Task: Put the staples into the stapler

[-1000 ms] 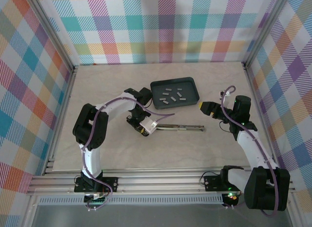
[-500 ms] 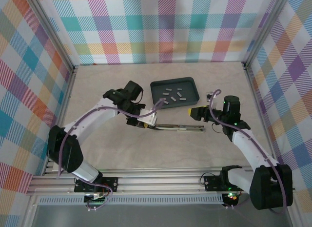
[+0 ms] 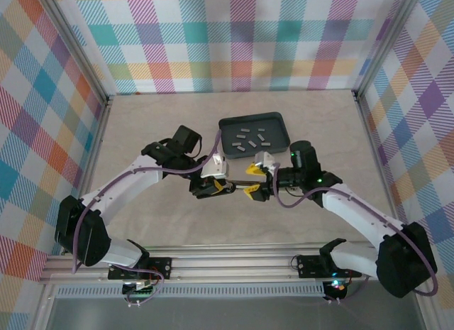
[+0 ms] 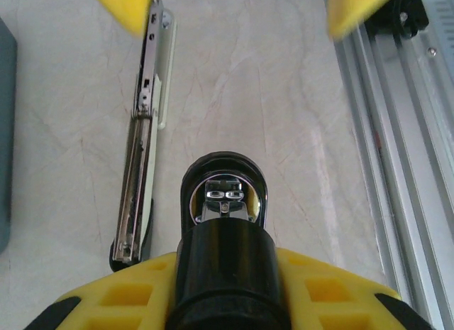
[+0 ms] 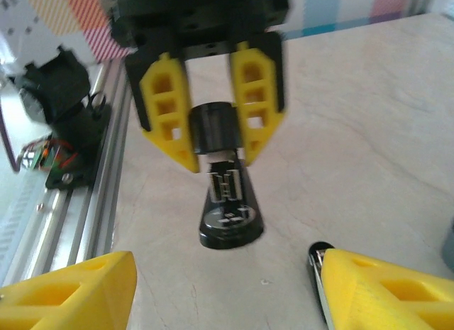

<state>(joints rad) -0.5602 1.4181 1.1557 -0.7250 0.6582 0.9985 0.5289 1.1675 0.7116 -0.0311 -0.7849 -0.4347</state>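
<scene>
Right gripper (image 3: 253,181) swung in, jaws wide; left gripper (image 5: 218,158) jaws clamp stapler (image 4: 138,188) lid

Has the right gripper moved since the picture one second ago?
Yes. The right gripper went left: earlier it was right of the tray, at its near corner; now it is in front of its middle.

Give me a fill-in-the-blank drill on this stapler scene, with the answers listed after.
The left claw is ____ on the stapler's black end.
The right claw stands ____, holding nothing.
The staples lie loose in the dark ____.
Answers: shut; open; tray.
</scene>
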